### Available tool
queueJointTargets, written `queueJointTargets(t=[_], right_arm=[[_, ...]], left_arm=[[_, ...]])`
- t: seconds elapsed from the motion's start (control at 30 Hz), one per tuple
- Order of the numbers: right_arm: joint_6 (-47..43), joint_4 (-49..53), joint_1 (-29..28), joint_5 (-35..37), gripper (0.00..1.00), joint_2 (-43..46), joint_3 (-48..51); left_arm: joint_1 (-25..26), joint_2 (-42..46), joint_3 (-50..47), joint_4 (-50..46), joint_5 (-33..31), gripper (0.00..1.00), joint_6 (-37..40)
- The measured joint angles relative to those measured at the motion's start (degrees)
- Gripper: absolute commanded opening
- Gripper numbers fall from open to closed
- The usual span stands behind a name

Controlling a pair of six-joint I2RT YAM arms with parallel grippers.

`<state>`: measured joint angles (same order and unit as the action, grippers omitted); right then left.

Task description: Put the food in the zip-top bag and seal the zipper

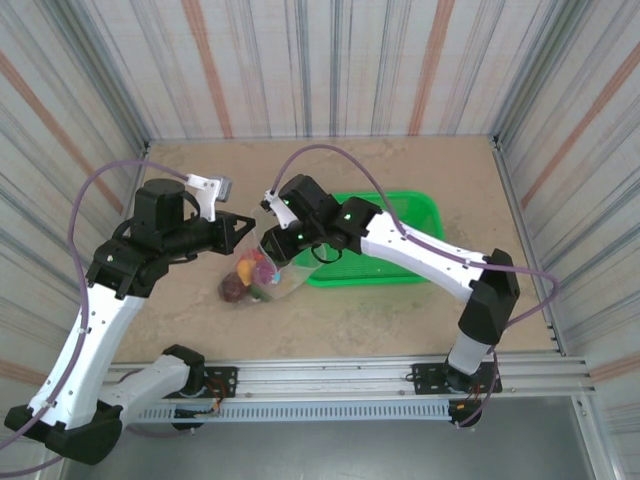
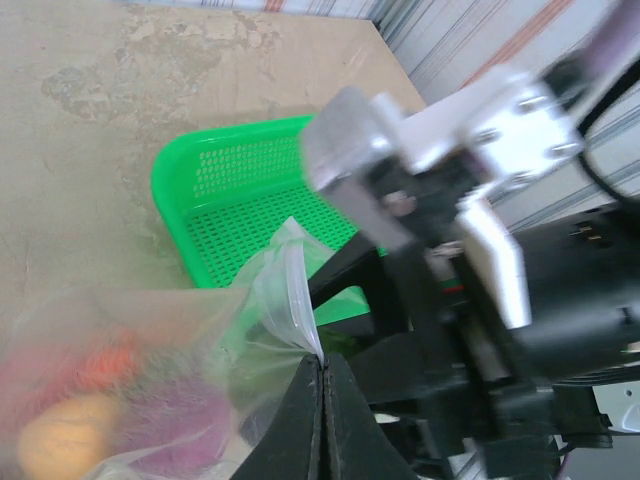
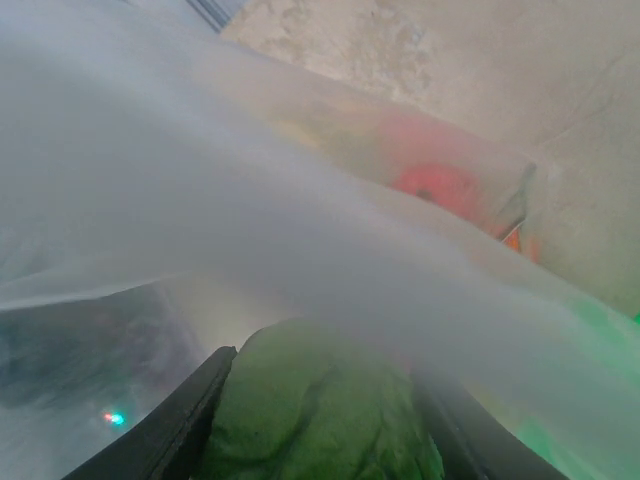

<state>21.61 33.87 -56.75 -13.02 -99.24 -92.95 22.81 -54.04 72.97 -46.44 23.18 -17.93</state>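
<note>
So zip-top bag (image 1: 287, 284) holds colourful food (image 1: 250, 276); left gripper (image 2: 322, 378) pinches its mouth edge, right gripper (image 3: 322, 372) grips a green piece (image 3: 320, 415) inside.

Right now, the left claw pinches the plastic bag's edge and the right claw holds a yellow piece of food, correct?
Not quite. The food piece in the right gripper is green, not yellow; the right wrist view shows it. The left gripper does pinch the edge of the zip-top bag.
</note>
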Motion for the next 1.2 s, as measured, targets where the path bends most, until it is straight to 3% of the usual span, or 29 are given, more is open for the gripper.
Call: queueJointTargets(t=[0.2, 0.37, 0.53, 0.67, 0.8, 0.93, 1.1, 1.2], right_arm=[[1.84, 0.20, -0.02, -0.33, 0.22, -4.42, 0.00], [2.97, 0.17, -0.02, -0.42, 0.57, -5.07, 0.00], [3.63, 0.20, -0.02, -0.39, 0.68, -5.01, 0.00], [3.67, 0.22, -0.02, -0.31, 0.61, -4.63, 0.00], [3.98, 0.20, -0.02, -0.31, 0.30, -3.28, 0.00], [4.09, 0.17, -0.02, -0.11, 0.12, -0.98, 0.11], [3.80, 0.20, 0.00, -0.07, 0.10, 2.01, 0.11], [3.41, 0.74, 0.22, 0.17, 0.24, 3.23, 0.11]], left_arm=[[0.00, 0.00, -0.02, -0.02, -0.02, 0.00, 0.00], [0.00, 0.02, -0.02, 0.00, -0.02, 0.00, 0.02], [0.00, 0.02, -0.02, -0.02, -0.02, 0.00, 0.02], [0.00, 0.02, -0.02, -0.02, -0.02, 0.00, 0.02], [0.00, 0.11, -0.02, -0.02, -0.02, 0.00, 0.02], [0.00, 0.24, -0.02, -0.02, -0.02, 0.00, 0.02], [-0.11, 0.28, -0.02, -0.02, -0.02, 0.00, 0.04], [-0.33, 0.28, -0.02, -0.04, -0.07, 0.00, 0.04]])
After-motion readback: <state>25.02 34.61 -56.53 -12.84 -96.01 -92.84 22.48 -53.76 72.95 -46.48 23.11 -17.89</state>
